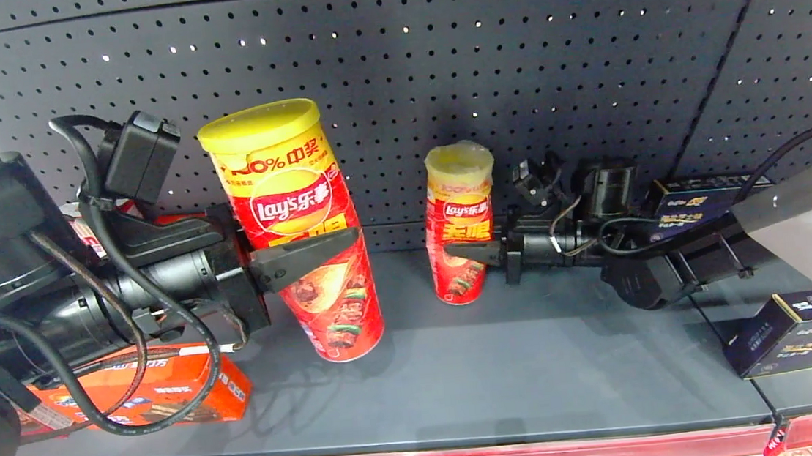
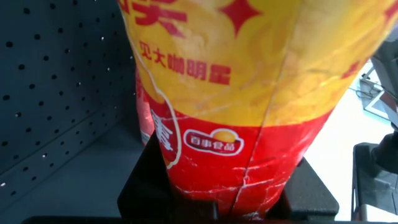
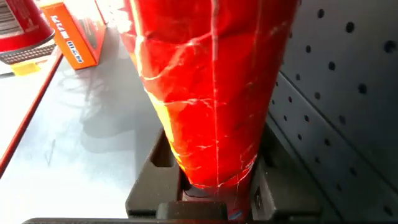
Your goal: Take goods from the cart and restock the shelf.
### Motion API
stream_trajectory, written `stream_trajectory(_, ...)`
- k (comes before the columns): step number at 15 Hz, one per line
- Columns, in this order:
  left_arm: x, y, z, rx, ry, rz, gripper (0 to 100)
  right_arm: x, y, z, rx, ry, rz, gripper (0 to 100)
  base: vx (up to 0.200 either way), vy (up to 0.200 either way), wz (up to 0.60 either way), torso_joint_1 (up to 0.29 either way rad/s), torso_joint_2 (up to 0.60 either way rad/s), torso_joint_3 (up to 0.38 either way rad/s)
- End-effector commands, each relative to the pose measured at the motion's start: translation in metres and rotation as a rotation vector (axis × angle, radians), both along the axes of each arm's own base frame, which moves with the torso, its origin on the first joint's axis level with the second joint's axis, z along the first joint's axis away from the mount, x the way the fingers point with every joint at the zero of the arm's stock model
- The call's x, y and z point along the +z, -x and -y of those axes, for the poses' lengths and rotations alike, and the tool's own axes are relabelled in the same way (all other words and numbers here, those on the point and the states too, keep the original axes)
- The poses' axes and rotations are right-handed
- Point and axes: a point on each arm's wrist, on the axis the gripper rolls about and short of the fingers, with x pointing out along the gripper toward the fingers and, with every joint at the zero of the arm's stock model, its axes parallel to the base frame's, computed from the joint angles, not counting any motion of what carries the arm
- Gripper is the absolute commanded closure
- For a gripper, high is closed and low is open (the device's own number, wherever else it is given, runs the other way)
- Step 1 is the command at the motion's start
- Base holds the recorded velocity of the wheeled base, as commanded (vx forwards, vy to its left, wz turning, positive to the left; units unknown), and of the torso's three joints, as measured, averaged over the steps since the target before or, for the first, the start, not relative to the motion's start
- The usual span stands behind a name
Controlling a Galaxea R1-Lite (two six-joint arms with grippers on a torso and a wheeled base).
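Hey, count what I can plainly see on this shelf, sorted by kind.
Chip cans: 2 (big can, small can)
Orange boxes: 1
Dark boxes: 2
Total: 5

Orange box (image 1: 177,387) lies flat at left (2 dark boxes (image 1: 797,333) at right).

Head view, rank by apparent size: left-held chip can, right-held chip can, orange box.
1. Left-held chip can: largest, though closer than the other can.
2. Orange box and right-held chip can look alike; box partly hidden.
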Motion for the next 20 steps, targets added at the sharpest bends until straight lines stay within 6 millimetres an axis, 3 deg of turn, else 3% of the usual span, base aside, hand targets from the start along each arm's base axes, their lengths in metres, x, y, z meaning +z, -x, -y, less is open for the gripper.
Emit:
stream_trajectory(1, 0.001, 0.0, 0.0, 0.001, 0.001, 0.003, 100, 0.025, 0.023, 0.005, 0.001, -0.016, 0.038, 100, 0.0, 0.0, 0.0, 0.0, 0.0, 0.0)
stream_trajectory(4, 0.0, 0.0, 0.0, 0.001, 0.001, -0.001, 100, 0.038, 0.065, 0.007, -0.022, -0.019, 0.04, 100, 0.0, 0.0, 0.0, 0.0, 0.0, 0.0)
stream_trajectory(5, 0.001, 0.0, 0.0, 0.001, 0.001, 0.0, 100, 0.038, 0.095, 0.007, -0.016, -0.008, 0.02, 100, 0.0, 0.0, 0.0, 0.0, 0.0, 0.0)
stream_trajectory(7, 0.001, 0.0, 0.0, 0.001, 0.001, 0.002, 100, 0.024, 0.134, 0.009, 0.015, 0.002, 0.006, 100, 0.0, 0.0, 0.0, 0.0, 0.0, 0.0)
stream_trajectory(9, 0.001, 0.0, 0.0, 0.001, 0.001, -0.001, 100, 0.0, 0.16, 0.012, 0.003, 0.005, 0.002, 100, 0.0, 0.0, 0.0, 0.0, 0.0, 0.0)
stream_trajectory(14, 0.0, 0.0, 0.0, 0.003, -0.001, -0.007, 100, -0.033, 0.168, 0.02, -0.019, 0.021, -0.028, 100, 0.0, 0.0, 0.0, 0.0, 0.0, 0.0)
stream_trajectory(20, 0.0, 0.0, 0.0, 0.007, -0.001, -0.007, 100, -0.037, 0.153, 0.008, -0.002, 0.007, -0.008, 100, 0.0, 0.0, 0.0, 0.0, 0.0, 0.0)
